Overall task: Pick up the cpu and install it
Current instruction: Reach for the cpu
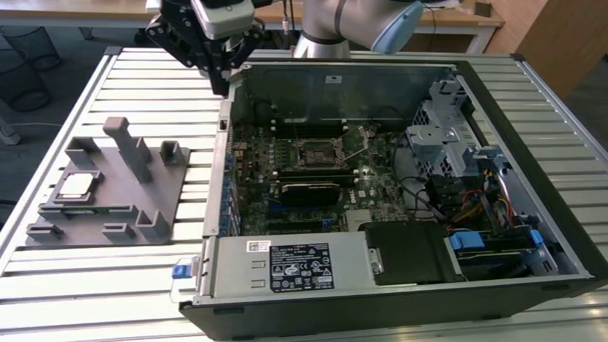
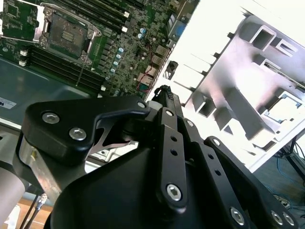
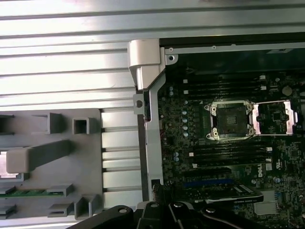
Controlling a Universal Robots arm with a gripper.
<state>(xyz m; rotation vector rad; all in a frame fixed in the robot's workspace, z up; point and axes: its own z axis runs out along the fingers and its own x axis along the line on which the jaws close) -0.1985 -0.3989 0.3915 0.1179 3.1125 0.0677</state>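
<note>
The cpu (image 1: 76, 187), a small silvery square with a pale rim, lies in the grey holder block (image 1: 109, 189) on the exterior view's left, outside the computer case. The open black socket (image 1: 318, 149) with its metal frame sits in the middle of the green motherboard, and both wrist views also show the socket (image 2: 66, 33) (image 3: 231, 119). My gripper (image 1: 223, 84) hangs above the case's far left corner, between holder and socket and apart from both. Its fingers (image 2: 164, 93) meet at a point with nothing between them.
The open case (image 1: 532, 285) fills the slatted metal table's (image 1: 152, 78) middle and right. Its upright side wall (image 3: 151, 143) stands between holder (image 3: 52, 157) and motherboard. A power supply (image 1: 295, 267), drive cage (image 1: 442, 139) and cables crowd the case's near and right parts.
</note>
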